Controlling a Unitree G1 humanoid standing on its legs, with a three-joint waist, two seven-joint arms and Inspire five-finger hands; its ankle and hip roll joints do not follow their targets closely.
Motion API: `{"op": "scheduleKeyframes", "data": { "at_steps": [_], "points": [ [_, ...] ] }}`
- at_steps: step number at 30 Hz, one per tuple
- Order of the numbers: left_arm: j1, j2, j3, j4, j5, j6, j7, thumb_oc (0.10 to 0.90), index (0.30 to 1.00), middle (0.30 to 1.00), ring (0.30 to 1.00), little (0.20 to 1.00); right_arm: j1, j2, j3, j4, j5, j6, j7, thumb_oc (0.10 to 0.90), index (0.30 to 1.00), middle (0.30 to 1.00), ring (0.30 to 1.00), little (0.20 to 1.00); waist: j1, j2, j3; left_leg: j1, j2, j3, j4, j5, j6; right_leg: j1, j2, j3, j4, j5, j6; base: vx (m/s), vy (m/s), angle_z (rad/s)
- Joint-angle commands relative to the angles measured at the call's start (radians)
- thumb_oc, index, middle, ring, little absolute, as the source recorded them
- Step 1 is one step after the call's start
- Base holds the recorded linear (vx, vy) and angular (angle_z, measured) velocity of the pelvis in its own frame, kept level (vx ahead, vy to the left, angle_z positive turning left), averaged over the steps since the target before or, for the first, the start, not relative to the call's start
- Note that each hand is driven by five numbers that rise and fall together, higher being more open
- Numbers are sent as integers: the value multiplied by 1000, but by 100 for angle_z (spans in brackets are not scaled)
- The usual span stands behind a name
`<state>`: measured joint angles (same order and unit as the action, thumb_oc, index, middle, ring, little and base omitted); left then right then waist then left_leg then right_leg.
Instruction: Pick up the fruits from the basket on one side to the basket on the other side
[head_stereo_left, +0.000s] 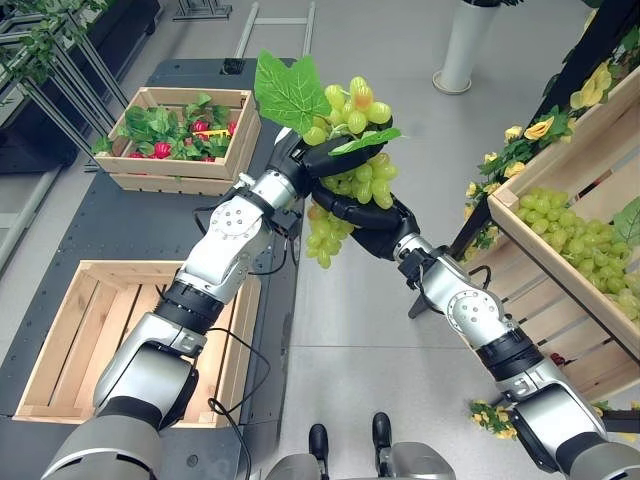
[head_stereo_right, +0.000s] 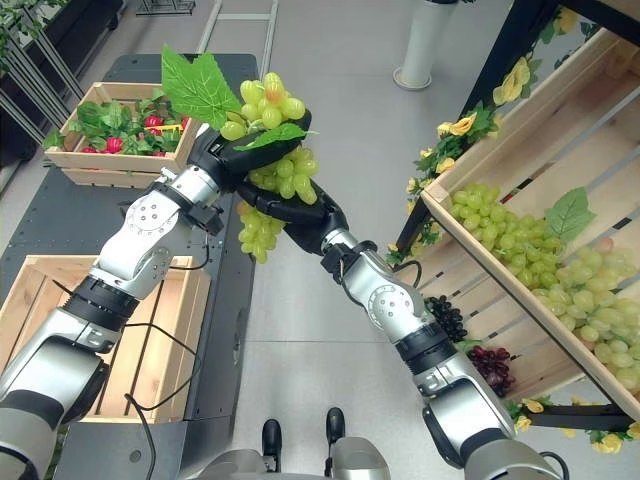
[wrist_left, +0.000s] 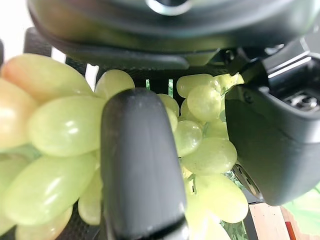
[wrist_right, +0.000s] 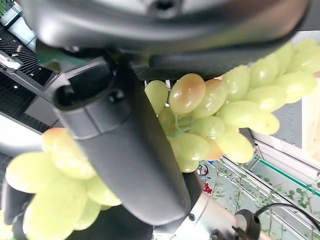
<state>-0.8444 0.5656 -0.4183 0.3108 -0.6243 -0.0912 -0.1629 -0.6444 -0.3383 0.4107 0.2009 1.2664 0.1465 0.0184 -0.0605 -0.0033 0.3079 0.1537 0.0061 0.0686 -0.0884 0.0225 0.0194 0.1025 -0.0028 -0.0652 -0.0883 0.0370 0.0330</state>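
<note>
A bunch of green grapes (head_stereo_left: 358, 105) with a big green leaf (head_stereo_left: 285, 90) hangs in the air above the dark table's right edge. My left hand (head_stereo_left: 300, 152) reaches in from the left, its fingers curled over the bunch's middle. From the right, my right hand (head_stereo_left: 368, 225) wraps its fingers round the bunch lower down, and a tail of grapes (head_stereo_left: 324, 242) dangles under both. In the left wrist view the thumb (wrist_left: 140, 170) presses on the grapes (wrist_left: 60, 130). The right wrist view has the thumb (wrist_right: 135, 145) across the grapes (wrist_right: 235, 112).
An empty wooden crate (head_stereo_left: 90, 268) sits at the near left on the dark table. A second crate (head_stereo_left: 170, 183) with leaves and red fruit stands further back. On the right, a slanted shelf crate (head_stereo_left: 540, 262) holds more green grapes, with dark grapes (head_stereo_right: 450, 320) below.
</note>
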Motion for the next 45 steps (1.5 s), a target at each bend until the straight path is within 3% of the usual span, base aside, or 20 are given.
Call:
{"op": "scheduleKeyframes", "data": {
  "at_steps": [1,8,9,10,11,12,21,32,40,45],
  "points": [
    [-111,-52,-53,88,-32,-85,-4,400,300,300,300,300,-51,131,-17,60,50,-162,30,400,300,300,300,300,24,1,-316,-49,-53,-10,1,-51,4,-5,2,-19,1,-25,1,0,0,0],
    [-97,-54,-34,157,3,-73,43,400,300,300,300,300,-45,120,-25,67,-26,-181,20,400,300,300,300,300,19,6,-312,-51,-52,-7,1,-51,4,-9,3,-15,1,-24,1,0,0,0],
    [-95,-55,-31,169,7,-74,45,471,406,406,406,406,-44,120,-27,71,-30,-184,20,400,300,300,300,300,18,6,-311,-51,-52,-7,1,-52,4,-8,2,-15,1,-24,1,0,0,0],
    [-94,-56,-28,185,9,-71,52,504,455,455,455,455,-43,119,-28,78,-37,-189,14,400,300,300,300,300,18,7,-310,-50,-52,-6,1,-52,4,-8,2,-15,1,-24,0,0,0,0],
    [-91,-56,-24,218,9,-75,60,695,742,742,742,742,-42,116,-31,89,-50,-200,7,400,300,300,300,300,16,7,-311,-49,-52,-5,1,-52,4,-7,3,-14,1,-24,0,0,0,0],
    [-86,-58,-18,240,13,-78,75,800,900,900,900,900,-40,115,-35,96,-56,-208,3,400,300,300,300,300,15,8,-310,-48,-52,-4,1,-54,4,-7,3,-13,1,-24,0,0,0,0],
    [-33,-59,40,373,38,-84,141,800,900,900,900,900,12,103,-62,137,-90,-229,9,400,300,300,300,300,1,14,-305,-44,-47,15,1,-55,4,-9,4,-1,1,-19,2,4,4,-3],
    [46,-42,102,440,25,-101,125,800,900,900,900,900,65,76,-77,150,-90,-208,39,400,300,300,300,300,-6,9,-295,-37,-45,25,1,-58,4,-5,5,6,1,-18,1,8,7,-5],
    [118,-47,140,432,-92,-116,15,800,900,900,900,900,110,66,-98,155,-100,-208,54,400,300,300,300,300,-3,7,-289,-33,-46,28,1,-59,5,-3,3,4,1,-16,2,0,0,0],
    [201,-84,194,403,-250,-155,-79,800,900,900,900,900,145,54,-112,160,-211,-208,68,400,300,300,300,300,1,3,-287,-28,-47,24,1,-63,6,2,2,3,1,-17,1,0,0,0]
  ]
}}
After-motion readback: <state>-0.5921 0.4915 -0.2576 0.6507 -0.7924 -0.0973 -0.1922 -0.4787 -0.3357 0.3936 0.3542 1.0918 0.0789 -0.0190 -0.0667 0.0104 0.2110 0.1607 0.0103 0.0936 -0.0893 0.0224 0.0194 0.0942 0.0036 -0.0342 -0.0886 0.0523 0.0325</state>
